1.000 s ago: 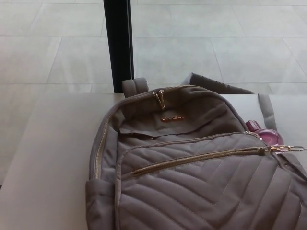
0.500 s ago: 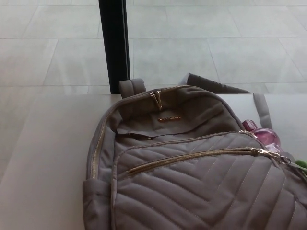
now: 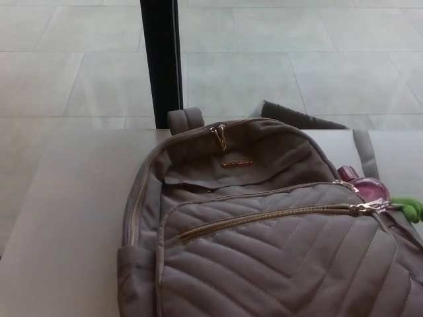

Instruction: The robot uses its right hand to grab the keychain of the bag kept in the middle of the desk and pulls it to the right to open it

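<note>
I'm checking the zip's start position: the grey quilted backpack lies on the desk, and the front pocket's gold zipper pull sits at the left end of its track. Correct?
Not quite. In the head view the zipper pull sits at the right end of the front pocket's track, beside a green object. The grey quilted backpack does lie on the desk.

Bare desk [image 3: 66, 218] lies left of the bag [image 3: 264, 231]; pink bottle [image 3: 369, 187] crowds its right.

Bag [image 3: 264, 251]: matt taupe cloth, quilted chevron stitching on the front pocket, smoother cloth on the top flap. Zip [image 3: 264, 216] and pullers [image 3: 219, 137]: shiny gold-tone metal. Pink item [image 3: 370, 187] at the bag's right edge: glossy translucent plastic. Green keychain [image 3: 408, 207]: soft-looking, matt. Worktop [image 3: 66, 218]: smooth, matt, pale. Floor [image 3: 264, 59]: light tiles, slight sheen. Post [image 3: 162, 59]: black, smooth.
</note>
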Available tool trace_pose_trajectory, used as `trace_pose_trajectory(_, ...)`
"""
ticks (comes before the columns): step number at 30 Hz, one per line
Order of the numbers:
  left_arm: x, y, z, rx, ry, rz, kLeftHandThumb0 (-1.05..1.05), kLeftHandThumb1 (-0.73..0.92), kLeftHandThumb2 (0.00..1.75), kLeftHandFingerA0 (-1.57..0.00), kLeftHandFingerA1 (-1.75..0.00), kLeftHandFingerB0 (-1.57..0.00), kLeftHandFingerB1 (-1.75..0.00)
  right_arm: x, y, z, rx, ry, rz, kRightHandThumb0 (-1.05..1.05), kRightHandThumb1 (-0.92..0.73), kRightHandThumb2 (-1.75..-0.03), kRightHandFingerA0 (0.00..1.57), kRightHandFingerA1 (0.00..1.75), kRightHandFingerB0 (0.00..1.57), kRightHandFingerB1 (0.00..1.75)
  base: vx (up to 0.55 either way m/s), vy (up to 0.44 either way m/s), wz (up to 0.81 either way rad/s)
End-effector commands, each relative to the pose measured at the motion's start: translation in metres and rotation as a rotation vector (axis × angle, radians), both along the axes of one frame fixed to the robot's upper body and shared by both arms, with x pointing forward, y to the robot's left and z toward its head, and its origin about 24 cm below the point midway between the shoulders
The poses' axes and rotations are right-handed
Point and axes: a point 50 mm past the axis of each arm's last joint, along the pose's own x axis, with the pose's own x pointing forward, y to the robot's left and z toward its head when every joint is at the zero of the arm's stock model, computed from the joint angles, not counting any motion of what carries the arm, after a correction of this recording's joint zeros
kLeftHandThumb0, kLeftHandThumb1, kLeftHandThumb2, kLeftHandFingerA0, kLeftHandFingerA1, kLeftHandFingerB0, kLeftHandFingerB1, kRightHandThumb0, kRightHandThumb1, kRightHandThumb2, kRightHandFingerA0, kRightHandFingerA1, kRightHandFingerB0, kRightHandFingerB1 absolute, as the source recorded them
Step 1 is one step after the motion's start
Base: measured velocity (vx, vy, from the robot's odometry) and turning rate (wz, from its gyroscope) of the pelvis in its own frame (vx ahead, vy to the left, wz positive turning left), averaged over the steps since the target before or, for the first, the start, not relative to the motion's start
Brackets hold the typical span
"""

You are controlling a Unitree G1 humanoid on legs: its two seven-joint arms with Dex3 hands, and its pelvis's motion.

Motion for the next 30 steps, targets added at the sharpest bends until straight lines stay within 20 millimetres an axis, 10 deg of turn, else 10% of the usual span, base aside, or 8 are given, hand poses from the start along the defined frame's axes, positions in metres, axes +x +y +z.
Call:
trace_pose_trajectory(1,-0.001,0.002,0.001,0.003,-0.001,-0.004,-0.75,0.92,0.73,-0.84,-0.89,-0.66,-0.55,-0.020,-0.044,0.004,0.104,-0.028,-0.252,-1.05,-0.60,-1.00,0.00,0.12,0.00,0.00,0.00,0.000,0.00)
trace_pose_trajectory(5,-0.002,0.002,0.001,0.003,0.003,0.002,-0.69,0.77,1.20,-0.81,-0.89,-0.73,-0.72,-0.065,-0.100,-0.014,0.401,-0.219,-0.548,-1.05,-0.61,-0.94,0.00,0.24,0.00,0.11,0.00,0.000,0.00)
trace_pose_trajectory(6,-0.003,0.003,0.002,0.009,0.000,0.001,-0.78,0.92,0.73,-0.84,-0.89,-0.72,-0.59,-0.076,-0.111,-0.023,0.478,-0.242,-0.655,-1.05,-0.62,-0.93,0.00,0.22,0.00,0.15,0.00,0.000,0.00)
trace_pose_trajectory(16,-0.006,0.001,-0.001,0.009,0.023,0.008,-0.67,0.76,1.19,-0.81,-0.86,-0.73,-0.72,-0.184,-0.153,-0.111,1.069,-0.643,-1.349,-0.45,-0.67,-0.61,0.00,0.42,0.00,0.22,0.00,0.000,0.00)
trace_pose_trajectory(17,-0.003,0.003,0.001,0.012,0.017,0.002,-0.79,0.92,0.73,-0.81,-0.86,-0.72,-0.59,-0.190,-0.152,-0.120,1.080,-0.630,-1.405,-0.45,-0.67,-0.60,0.00,0.62,0.00,0.30,0.00,0.000,0.00)
trace_pose_trajectory(18,-0.002,0.004,0.001,0.009,0.021,0.004,-0.74,0.80,1.22,-0.80,-0.85,-0.65,-0.69,-0.198,-0.151,-0.129,1.099,-0.598,-1.451,-0.47,-0.66,-0.59,0.00,0.61,0.00,0.28,0.00,0.000,0.00)
trace_pose_trajectory(19,-0.002,0.005,0.002,0.005,0.021,0.011,-0.79,0.92,0.73,-0.78,-0.82,-0.58,-0.49,-0.206,-0.150,-0.136,1.083,-0.580,-1.488,-0.38,-0.58,-0.58,0.86,1.38,0.00,0.49,0.00,0.000,0.00)
trace_pose_trajectory(30,-0.004,0.012,0.005,0.016,0.051,0.050,-0.71,0.78,1.21,-0.80,-0.84,-0.64,-0.68,-0.244,-0.134,-0.173,0.771,-0.044,-1.429,-0.38,-0.57,-0.57,0.90,1.03,0.35,0.54,0.00,0.000,0.00)
